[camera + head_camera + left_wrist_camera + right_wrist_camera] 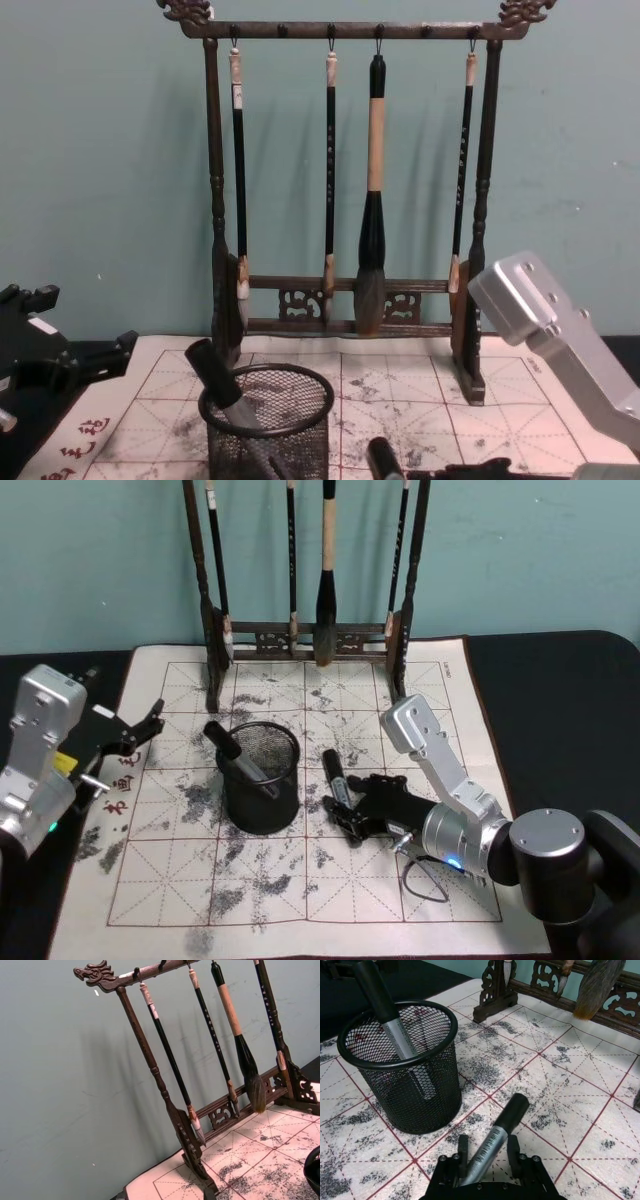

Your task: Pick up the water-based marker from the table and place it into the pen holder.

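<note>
Marker [507, 1115] sits with its tail between our right gripper's open fingers, just beside the holder [420, 1090]; left gripper [145, 730] idles open-fingered at the mat [440, 680] edge. If gripped so low, it may swivel and hit the rim [447, 1040] or pen [395, 1030] inside

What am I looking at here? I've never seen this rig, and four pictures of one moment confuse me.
It is a two-armed robot at a table. The head view looks down from above, the chest view looks across from lower, and each wrist view rides on an arm. A gridded calligraphy mat lies on the table, with a wooden brush rack at the back and a black mesh pen holder holding one marker. The right gripper is open around a second marker beside the holder. The left gripper waits at the mat's left edge.
</note>
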